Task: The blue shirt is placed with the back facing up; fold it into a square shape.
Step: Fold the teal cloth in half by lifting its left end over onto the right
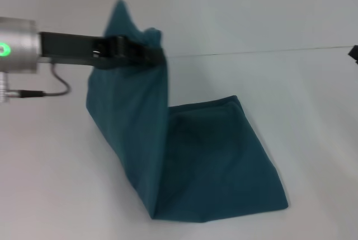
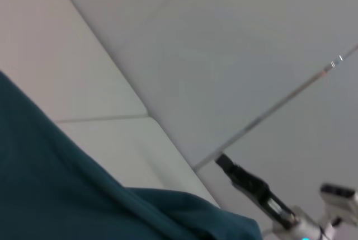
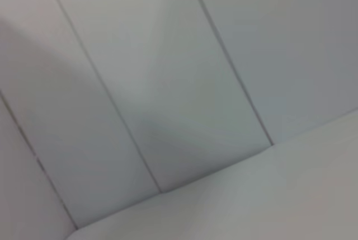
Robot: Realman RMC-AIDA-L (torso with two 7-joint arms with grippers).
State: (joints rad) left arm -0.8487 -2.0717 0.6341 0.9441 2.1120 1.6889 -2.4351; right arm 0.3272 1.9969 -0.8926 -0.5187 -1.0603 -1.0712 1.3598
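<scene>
The blue shirt [image 1: 212, 161] is a dark teal cloth, partly folded. Its lower part lies flat on the white table. One edge is lifted high, so a panel hangs steeply down to a fold near the table's front. My left gripper [image 1: 152, 53] reaches in from the left and is shut on that lifted edge, with cloth bunched above it. The shirt also fills the lower corner of the left wrist view [image 2: 56, 195]. My right gripper [image 1: 353, 53] shows only as a dark tip at the far right edge, away from the shirt. It also shows far off in the left wrist view [image 2: 246, 181].
The white table [image 1: 313, 117] spreads around the shirt, with a thin seam line [image 1: 268, 51] across its back. A grey cable [image 1: 56, 90] hangs from the left arm's wrist. The right wrist view shows only pale wall panels [image 3: 168, 83] and the table's edge.
</scene>
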